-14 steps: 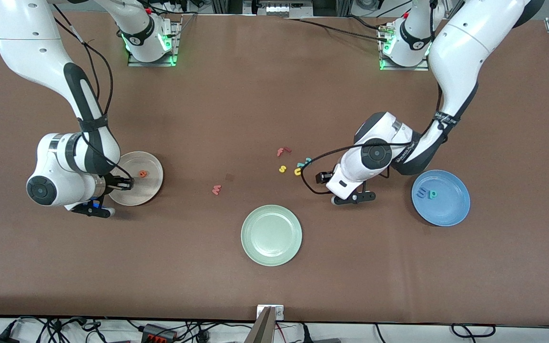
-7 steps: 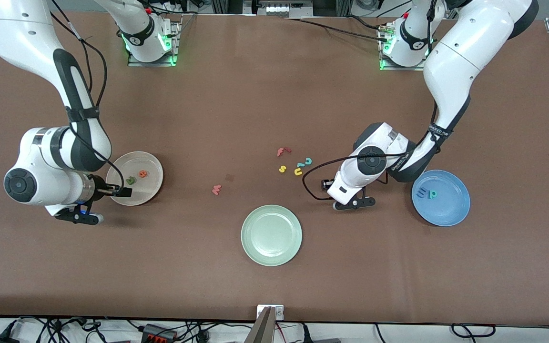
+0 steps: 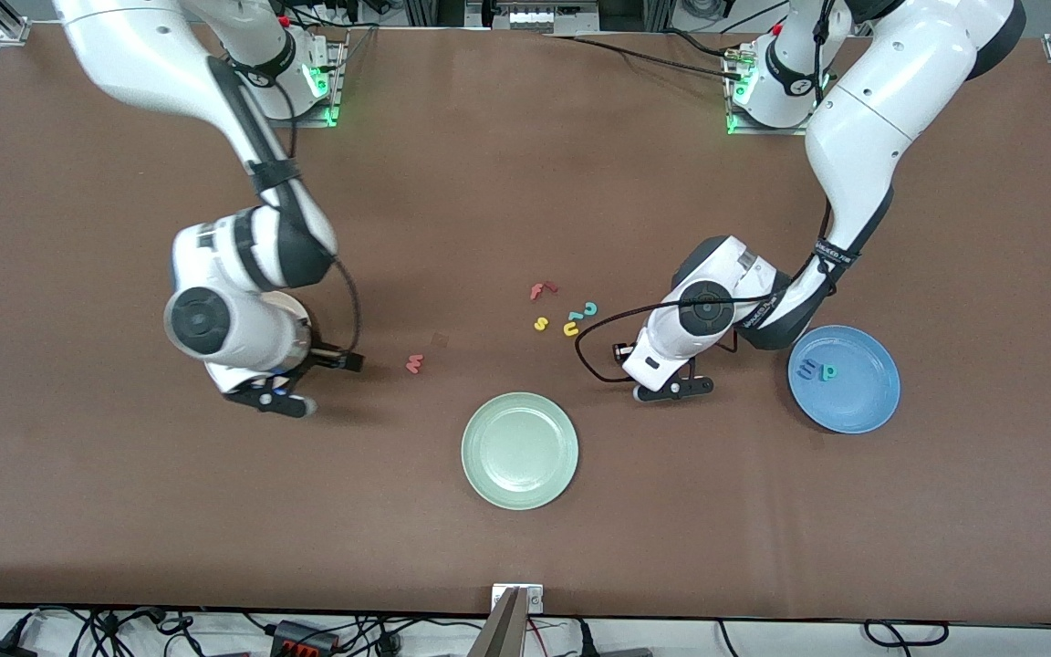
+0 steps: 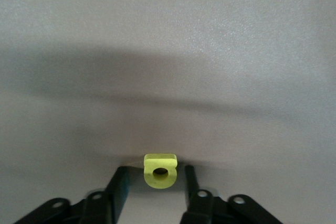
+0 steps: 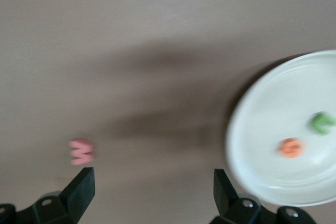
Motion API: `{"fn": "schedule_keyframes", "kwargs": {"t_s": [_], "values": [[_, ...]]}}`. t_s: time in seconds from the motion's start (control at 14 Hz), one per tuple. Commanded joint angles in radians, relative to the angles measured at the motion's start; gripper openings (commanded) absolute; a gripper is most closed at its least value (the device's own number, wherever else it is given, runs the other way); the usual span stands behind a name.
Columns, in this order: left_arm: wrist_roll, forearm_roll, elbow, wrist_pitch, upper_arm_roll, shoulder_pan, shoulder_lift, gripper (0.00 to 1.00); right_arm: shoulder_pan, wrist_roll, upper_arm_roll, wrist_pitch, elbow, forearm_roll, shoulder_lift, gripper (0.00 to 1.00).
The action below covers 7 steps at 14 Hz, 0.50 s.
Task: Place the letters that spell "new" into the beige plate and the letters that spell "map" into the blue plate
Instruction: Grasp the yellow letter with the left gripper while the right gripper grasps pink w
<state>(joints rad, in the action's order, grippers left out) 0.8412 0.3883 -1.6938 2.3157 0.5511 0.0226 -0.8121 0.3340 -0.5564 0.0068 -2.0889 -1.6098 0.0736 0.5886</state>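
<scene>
The left gripper (image 4: 153,192) is sitting low at frame right beside the blue plate (image 3: 863,401), its jaws bracketing the yellow a (image 4: 160,170), grip unclear. The right gripper (image 5: 152,187), spread wide and empty, is hanging mid-left between the beige plate (image 5: 262,182) and the w (image 3: 414,364).

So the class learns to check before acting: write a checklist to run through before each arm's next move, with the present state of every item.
1. Yellow a sits between the fingers of the left gripper: ok.
2. Left gripper shut on the a: not ok, a gap shows on each side.
3. Right gripper open, ready for the salmon w: ok.
4. Right gripper centred over the w: not ok, the w lies off to one side.
5. Beige plate holds the orange e and green n: ok.
6. Blue plate holds the blue m and teal p: ok.
</scene>
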Motion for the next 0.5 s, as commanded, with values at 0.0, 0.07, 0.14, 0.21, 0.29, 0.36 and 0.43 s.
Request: {"fn": "schedule_keyframes", "kwargs": {"t_s": [0.0,0.07,0.14,0.21,0.29,0.36,0.43], "values": [[0.022,0.024,0.014,0.007,-0.008,-0.013,-0.010,0.20,0.056,-0.118,-0.008,-0.116,-0.002,0.008,0.049,1.00],[0.021,0.024,0.016,0.005,-0.008,-0.010,-0.009,0.14,0.069,-0.158,-0.008,-0.176,-0.004,0.008,0.072,1.00],[0.019,0.024,0.016,0.005,-0.008,-0.009,-0.006,0.10,0.073,-0.183,-0.008,-0.213,-0.002,0.008,0.088,1.00],[0.015,0.026,0.017,-0.004,-0.007,-0.003,0.001,0.09,0.077,-0.203,-0.008,-0.232,-0.002,0.009,0.100,0.98],[0.010,0.026,0.017,-0.010,-0.004,0.005,0.013,0.09,0.083,-0.217,-0.008,-0.247,-0.002,0.009,0.106,0.95],[0.007,0.026,0.017,-0.042,-0.002,0.005,0.034,0.09,0.092,-0.241,-0.008,-0.253,-0.002,0.009,0.114,0.91],[0.003,0.027,0.022,-0.105,0.001,0.008,0.062,0.09,0.112,-0.256,-0.008,-0.258,-0.002,0.006,0.117,0.91]]}}
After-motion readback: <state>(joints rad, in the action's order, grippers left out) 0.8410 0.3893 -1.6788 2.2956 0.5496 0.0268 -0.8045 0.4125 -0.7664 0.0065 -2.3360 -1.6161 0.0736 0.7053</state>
